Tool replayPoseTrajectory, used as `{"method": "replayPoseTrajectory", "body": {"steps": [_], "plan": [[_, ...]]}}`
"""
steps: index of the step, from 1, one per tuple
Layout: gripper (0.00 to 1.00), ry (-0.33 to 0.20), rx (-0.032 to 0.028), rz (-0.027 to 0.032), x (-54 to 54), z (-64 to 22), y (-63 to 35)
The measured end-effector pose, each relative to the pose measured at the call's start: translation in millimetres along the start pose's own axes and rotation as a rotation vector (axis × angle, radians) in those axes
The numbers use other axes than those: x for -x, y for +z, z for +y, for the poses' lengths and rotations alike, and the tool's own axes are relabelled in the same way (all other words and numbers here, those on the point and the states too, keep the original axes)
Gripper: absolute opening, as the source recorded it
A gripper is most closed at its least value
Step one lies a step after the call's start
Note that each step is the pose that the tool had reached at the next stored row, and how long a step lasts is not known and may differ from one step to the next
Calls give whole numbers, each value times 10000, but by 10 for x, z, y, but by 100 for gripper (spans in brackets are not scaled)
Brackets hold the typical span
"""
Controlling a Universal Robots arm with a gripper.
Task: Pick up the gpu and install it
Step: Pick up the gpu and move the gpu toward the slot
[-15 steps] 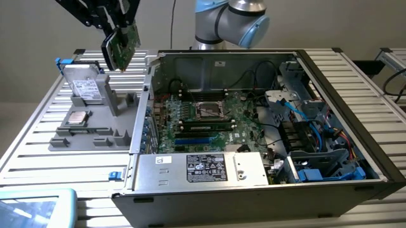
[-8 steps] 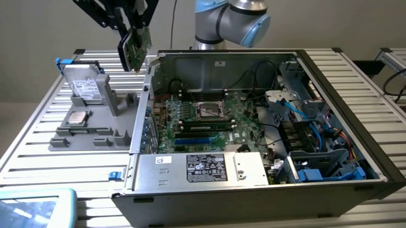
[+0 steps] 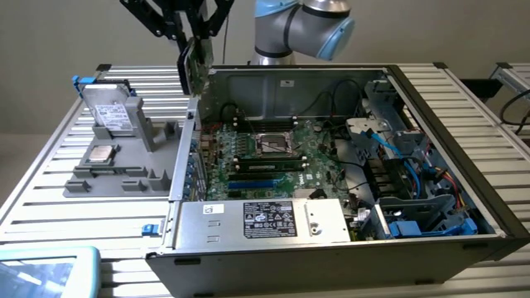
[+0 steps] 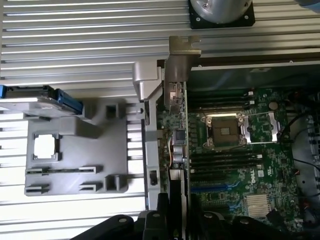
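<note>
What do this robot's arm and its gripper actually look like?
The arm is a thick, rounded silver-grey metal tube with light blue caps at its joints. The gripper is black, built from slim, angular linkage bars that spread out like a small frame.

Arm: silver-grey tubular metal arm (image 3: 282, 25), thick rounded joints.
Joint cap: round light-blue plastic cover (image 3: 338, 36).
Gripper: black angular metal-link gripper (image 3: 195, 36), round pivot bolts (image 4: 155, 216) on its bars.

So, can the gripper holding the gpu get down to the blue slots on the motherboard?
Probably yes. The gripper holds the gpu about above the wall of the open case; the blue slots lie uncovered, with no cable seen across them.
</note>
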State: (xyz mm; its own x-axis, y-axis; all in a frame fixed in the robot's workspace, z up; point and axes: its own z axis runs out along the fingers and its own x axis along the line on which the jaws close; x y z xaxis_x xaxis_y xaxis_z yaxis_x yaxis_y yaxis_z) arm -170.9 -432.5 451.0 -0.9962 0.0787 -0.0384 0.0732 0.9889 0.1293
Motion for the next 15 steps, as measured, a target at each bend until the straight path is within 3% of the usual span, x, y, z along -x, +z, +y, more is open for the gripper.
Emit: {"method": "replayPoseTrajectory", "body": {"steps": [9,15], "plan": [[27,13,24,96,326,-27,9],[27,30,58,218,513,-41,14]]}}
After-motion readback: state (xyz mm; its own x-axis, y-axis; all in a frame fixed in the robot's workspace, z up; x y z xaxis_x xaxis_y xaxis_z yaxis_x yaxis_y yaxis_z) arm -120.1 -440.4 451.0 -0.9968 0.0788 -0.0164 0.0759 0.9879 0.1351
